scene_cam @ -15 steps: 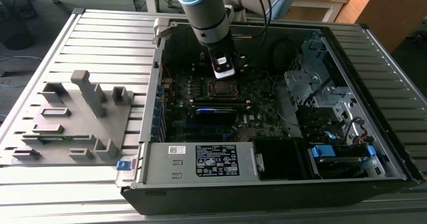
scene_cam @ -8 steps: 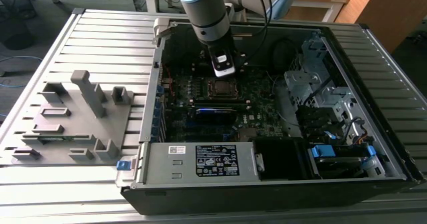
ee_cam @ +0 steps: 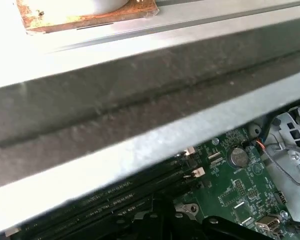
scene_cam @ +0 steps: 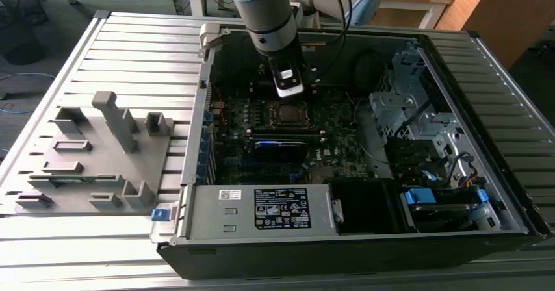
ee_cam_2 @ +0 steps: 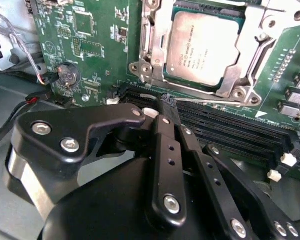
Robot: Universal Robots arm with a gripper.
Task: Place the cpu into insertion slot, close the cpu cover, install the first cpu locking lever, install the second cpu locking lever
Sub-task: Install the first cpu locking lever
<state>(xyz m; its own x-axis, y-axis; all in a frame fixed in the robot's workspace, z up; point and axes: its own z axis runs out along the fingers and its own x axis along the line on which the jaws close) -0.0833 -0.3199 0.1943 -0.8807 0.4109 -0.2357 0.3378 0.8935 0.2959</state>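
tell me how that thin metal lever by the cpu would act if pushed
The lever looks like a slim wire rod, so it likely flexes and springs back. Its smooth, narrow surface could let the pincer slip off. The cpu beside it seems seated flat under the cover.

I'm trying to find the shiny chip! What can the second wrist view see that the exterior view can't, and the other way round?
Second wrist view alone: a round silver coin battery and the cpu's grey metal top up close, sitting under the thin silver cpu cover.
Exterior view alone: the whole black computer case, a grey plastic fixture tray, and the grey slatted table.
Both: the black gripper over the green motherboard.
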